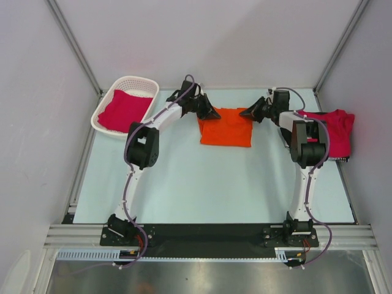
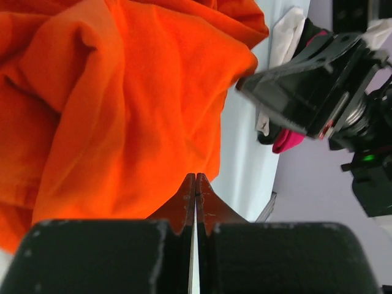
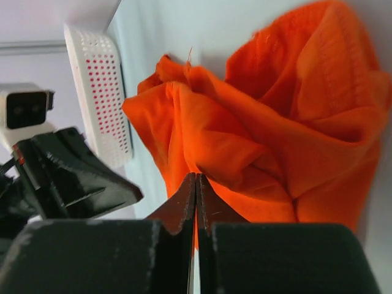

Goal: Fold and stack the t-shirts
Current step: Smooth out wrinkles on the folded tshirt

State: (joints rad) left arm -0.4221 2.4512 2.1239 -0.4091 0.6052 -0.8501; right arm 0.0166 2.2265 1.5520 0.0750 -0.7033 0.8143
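Observation:
The bright orange t-shirt (image 1: pixel 226 127) lies folded into a rough rectangle at the back middle of the table. My left gripper (image 1: pixel 214 113) is shut at its far left corner. My right gripper (image 1: pixel 246 113) is shut at its far right corner. In the left wrist view the orange cloth (image 2: pixel 122 104) bunches up to my shut gripper (image 2: pixel 196 177). In the right wrist view it (image 3: pixel 275 122) bunches over my shut gripper (image 3: pixel 196 177), with orange showing between the fingers. One crimson shirt (image 1: pixel 122 109) lies in the basket. Another crimson shirt (image 1: pixel 335 131) lies at the right edge.
The white lattice basket (image 1: pixel 138 82) stands at the back left and shows in the right wrist view (image 3: pixel 98 92). Grey walls and metal frame posts close in the back and sides. The two grippers face each other, less than half a shirt width apart.

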